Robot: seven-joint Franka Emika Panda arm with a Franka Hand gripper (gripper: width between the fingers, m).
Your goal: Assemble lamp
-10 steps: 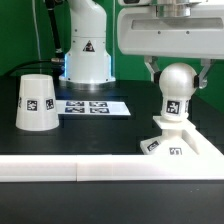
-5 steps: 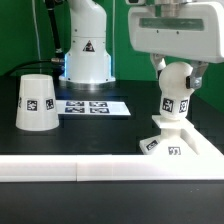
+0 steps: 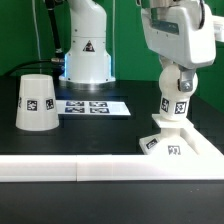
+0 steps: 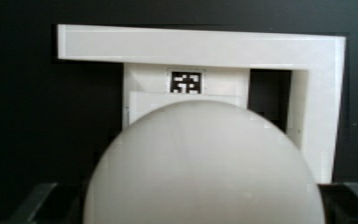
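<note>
**Ana:** Where is the lamp's bulb right now?

**Ben:** The white ball-shaped plastic bulb [image 3: 170,100] stands upright on the low angular white plastic base [image 3: 186,136]. That is at the exterior view's right, on the black worktop [image 3: 115,130]. A square black-and-white tag shows on the bulb's side.

**Ana:** And the claw?

**Ben:** The claw [image 3: 173,82] reaches down from above at a tilt and straddles the bulb's round head. In the wrist view the bulb fills the lower middle of the picture, with dark fingertips [image 4: 44,205] at its two flanks. They look pressed against it. They are blurred there, so I would say the claw is probably clenched on the bulb, though I am not sure.

**Ana:** What shows past the bulb in the wrist view?

**Ben:** The base's white angular frame, with a small tag on it, against the dark worktop.

**Ana:** And the other parts?

**Ben:** The large white truncated-cone plastic shade [image 3: 35,100] stands wide end down at the exterior view's left. It is well apart from the base, and its tag faces the camera. Just beside the shade, between it and the base, the marker board [image 3: 95,107] lies flat. It sits in front of the arm's glossy white pedestal [image 3: 86,45]. A long white rail [image 3: 100,168] runs across the foreground.
</note>
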